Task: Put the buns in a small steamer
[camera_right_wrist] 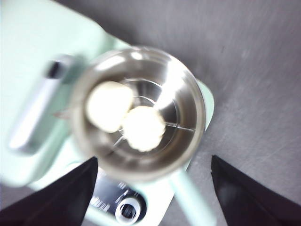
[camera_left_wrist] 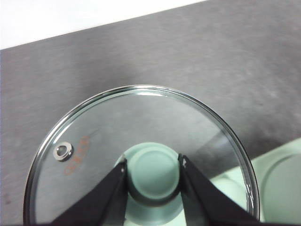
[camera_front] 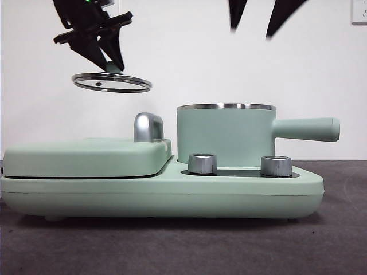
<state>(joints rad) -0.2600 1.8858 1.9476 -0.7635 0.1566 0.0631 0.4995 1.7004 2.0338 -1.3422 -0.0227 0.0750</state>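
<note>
- We see a dark grey table (camera_front: 344, 240) w/ a plain white wall (camera_front: 189, 51) behind.
- Left gripper (camera_left_wrist: 154, 176): jaws clamped on the green knob (camera_left_wrist: 154, 170) of the glass lid (camera_front: 112, 82). In the front view it hangs high, over the flat griddle (camera_front: 86, 157), lid lifted clear in the air and a bit tilted.
- Right gripper (camera_right_wrist: 153, 186): jaws spread wide, holding nothing, up above the steamer (camera_front: 226, 134); in front view only two black tips at the top edge.
- Steamer is uncovered, sits on the green cooker base (camera_front: 160, 195), long handle (camera_front: 307, 129) sticking out sideways away from the griddle.
- Both buns (camera_right_wrist: 127, 117) lie inside the steamer on its metal rack, touching each other; right wrist view is blurry, but one looks smooth, the other (camera_right_wrist: 143, 128) pleated.
- Two steel dials (camera_front: 202, 163) on the base, in front of the steamer.
- Chrome handle (camera_front: 148, 127) at the griddle's edge, beside the steamer.
</note>
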